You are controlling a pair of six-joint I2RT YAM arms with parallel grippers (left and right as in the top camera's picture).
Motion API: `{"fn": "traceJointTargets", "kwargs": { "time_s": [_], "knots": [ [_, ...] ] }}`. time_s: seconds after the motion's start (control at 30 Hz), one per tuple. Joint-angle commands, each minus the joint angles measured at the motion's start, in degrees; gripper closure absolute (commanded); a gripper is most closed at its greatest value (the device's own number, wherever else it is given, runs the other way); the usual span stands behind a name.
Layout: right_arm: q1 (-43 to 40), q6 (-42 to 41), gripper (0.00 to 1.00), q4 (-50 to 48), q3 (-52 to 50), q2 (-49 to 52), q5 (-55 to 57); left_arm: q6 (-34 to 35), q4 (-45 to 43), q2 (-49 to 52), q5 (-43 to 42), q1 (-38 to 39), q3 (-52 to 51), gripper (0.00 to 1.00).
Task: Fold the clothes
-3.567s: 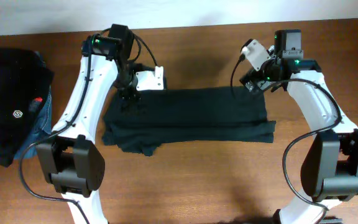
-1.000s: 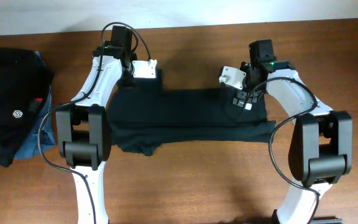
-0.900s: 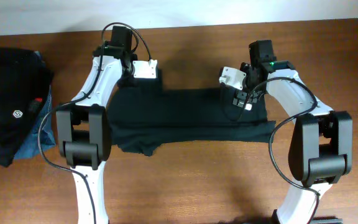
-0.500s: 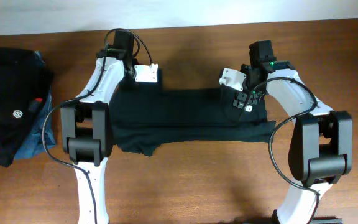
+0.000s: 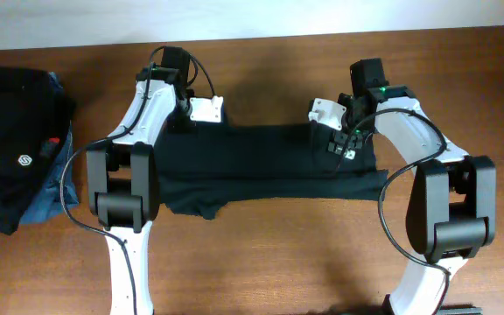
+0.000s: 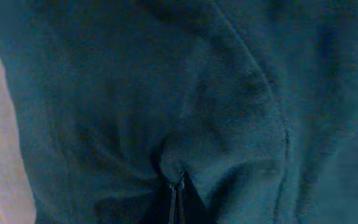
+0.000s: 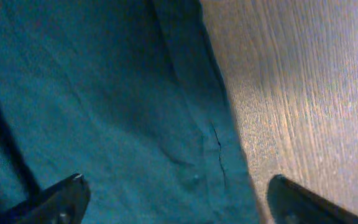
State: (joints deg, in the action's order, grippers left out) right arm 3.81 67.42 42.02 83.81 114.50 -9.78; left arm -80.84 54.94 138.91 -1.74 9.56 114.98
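A plain black T-shirt [image 5: 261, 166] lies spread widthways across the middle of the wooden table [image 5: 261, 254], between the two arms. It is already doubled into a long band, with a looser flap hanging off its front left corner.

The left gripper [image 6: 176, 190] sits at the shirt's back left corner. Its fingers are pressed fully together, and the wrist view shows a small pucker of cloth drawn into the closed tips, so it has hold of the fabric there. A strip of bare wood shows along the left edge of that view.

The right gripper [image 7: 179, 199] hangs over the shirt's back right corner with its fingers spread wide and nothing between them. One fingertip [image 7: 64, 198] is over the cloth and the other is over the wood, straddling the shirt's hemmed edge (whether either tip touches down cannot be told).

Well apart, at the table's far left end, lies a second black garment [image 5: 7, 114]. It carries a small white round logo [image 5: 23, 160], too small to read, and a red tag [image 5: 53, 142] with no legible writing. A blue denim piece [image 5: 49, 194] shows from beneath it.
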Motion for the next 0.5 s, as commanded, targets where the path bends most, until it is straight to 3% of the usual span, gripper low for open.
{"fn": "traceJointTargets", "kwargs": {
  "time_s": [0.0, 0.17, 0.27, 0.47],
  "knots": [
    [0.3, -0.4, 0.09, -0.1, 0.6, 0.3, -0.9, -0.3, 3.0, 3.8, -1.1, 0.2, -1.4, 0.99],
    [0.2, -0.2, 0.11, -3.0, 0.6, 0.3, 1.7, -0.3, 4.5, 3.8, -1.1, 0.2, -1.4, 0.99],
    [-0.5, -0.1, 0.03, -6.2, 0.6, 0.3, 2.6, -0.3, 4.6, 3.8, -1.4, 0.2, -1.4, 0.99],
    [-4.0, 1.4, 0.02, -10.4, 0.6, 0.7, 2.5, -0.3, 4.7, 3.8, -2.6, 0.2, -1.4, 0.99]
  ]
}}
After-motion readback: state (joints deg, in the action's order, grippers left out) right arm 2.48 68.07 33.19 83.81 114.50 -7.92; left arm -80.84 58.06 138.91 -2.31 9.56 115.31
